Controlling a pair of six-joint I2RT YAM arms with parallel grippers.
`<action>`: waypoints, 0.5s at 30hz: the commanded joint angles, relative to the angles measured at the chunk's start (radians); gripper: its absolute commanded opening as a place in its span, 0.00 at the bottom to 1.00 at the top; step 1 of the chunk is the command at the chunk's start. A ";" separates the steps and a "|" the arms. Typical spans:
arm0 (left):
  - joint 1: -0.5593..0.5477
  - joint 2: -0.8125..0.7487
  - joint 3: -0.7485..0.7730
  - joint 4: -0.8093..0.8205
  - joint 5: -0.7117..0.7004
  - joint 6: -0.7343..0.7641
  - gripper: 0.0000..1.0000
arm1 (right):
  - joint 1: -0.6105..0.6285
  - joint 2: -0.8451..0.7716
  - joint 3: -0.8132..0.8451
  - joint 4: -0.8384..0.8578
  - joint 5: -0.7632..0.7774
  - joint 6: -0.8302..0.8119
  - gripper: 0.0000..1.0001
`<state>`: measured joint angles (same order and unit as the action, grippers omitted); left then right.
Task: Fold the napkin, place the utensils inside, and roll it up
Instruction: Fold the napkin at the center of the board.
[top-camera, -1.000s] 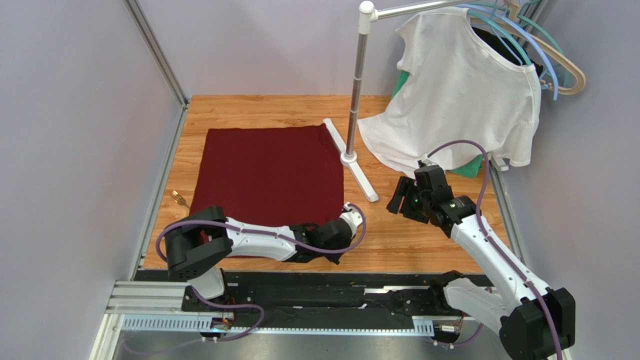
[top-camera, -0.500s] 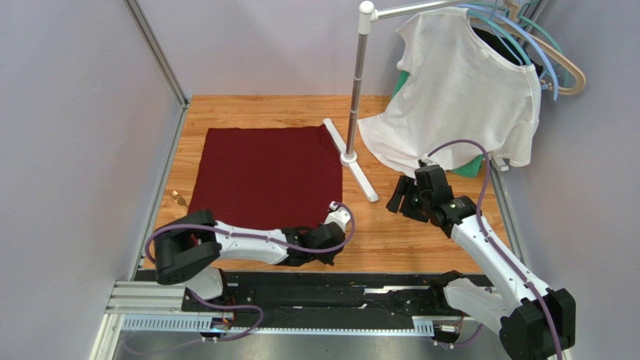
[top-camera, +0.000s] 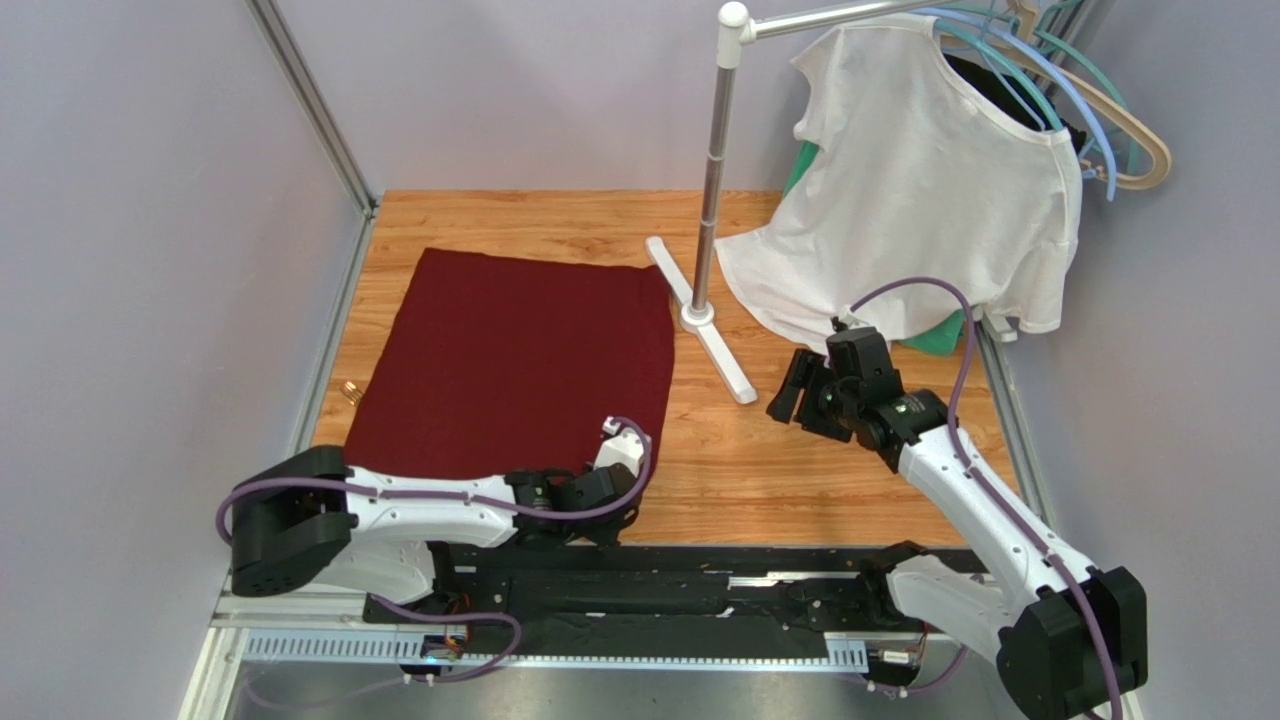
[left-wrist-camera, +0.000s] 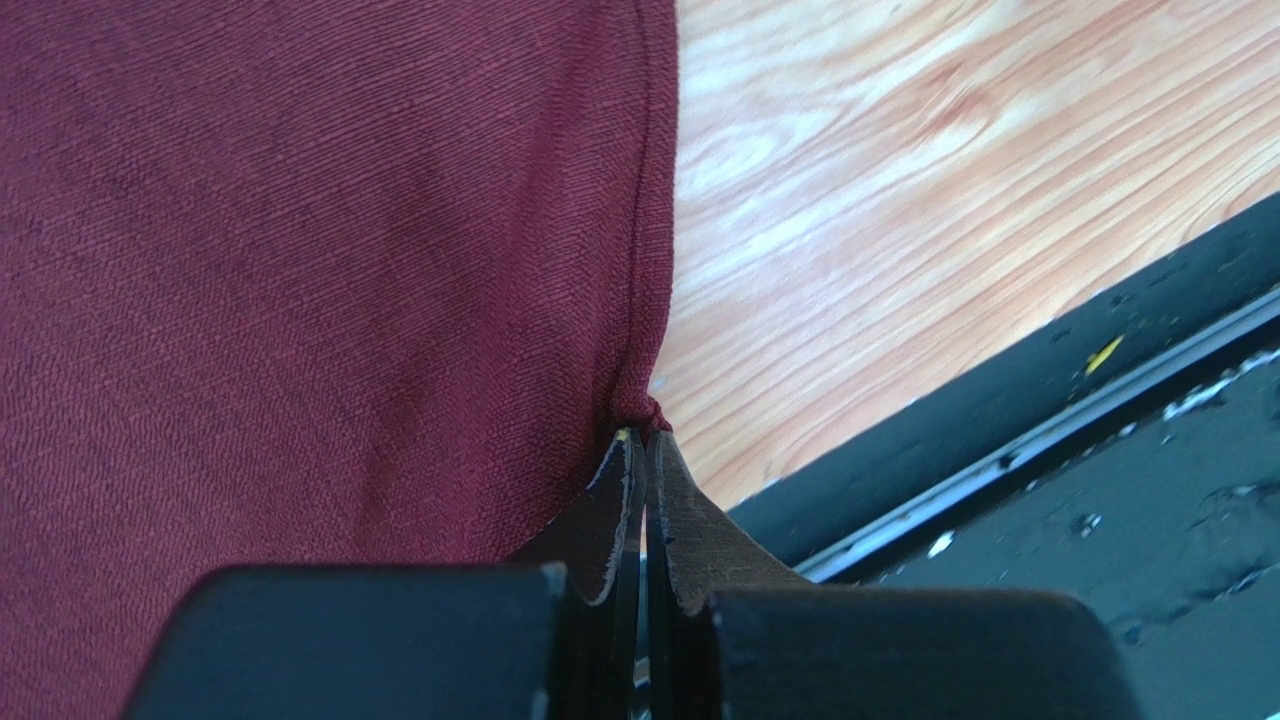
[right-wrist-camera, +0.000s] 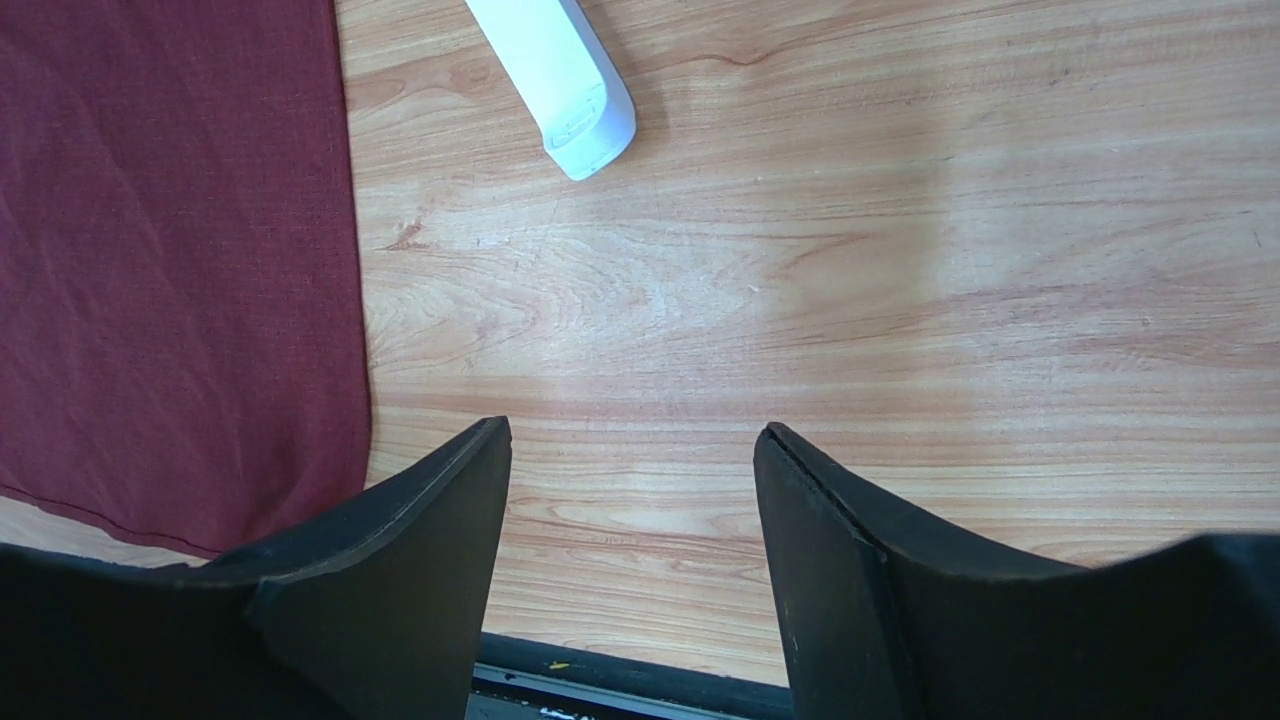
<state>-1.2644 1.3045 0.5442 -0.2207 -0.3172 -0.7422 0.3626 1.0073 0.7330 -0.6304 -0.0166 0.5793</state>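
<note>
Wooden desk (top-camera: 781, 465) is partly covered by napkin (top-camera: 511, 360), its near corner pinched by left hand (left-wrist-camera: 642, 444); right hand (right-wrist-camera: 631, 435) is held spread.

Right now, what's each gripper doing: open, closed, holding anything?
Left gripper: closed, pinching the napkin at its near right corner.
Right gripper: open, holding nothing.
</note>
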 joint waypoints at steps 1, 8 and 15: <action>-0.013 -0.074 -0.038 -0.159 -0.002 -0.048 0.00 | -0.004 0.002 -0.007 0.046 -0.009 0.005 0.65; -0.015 -0.223 -0.046 -0.270 -0.034 -0.083 0.00 | -0.004 0.016 -0.018 0.066 -0.017 0.017 0.65; -0.016 -0.275 -0.017 -0.354 -0.054 -0.092 0.00 | -0.002 0.025 -0.023 0.074 -0.023 0.025 0.65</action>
<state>-1.2747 1.0573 0.4992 -0.4923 -0.3462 -0.8093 0.3626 1.0328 0.7151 -0.6041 -0.0296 0.5884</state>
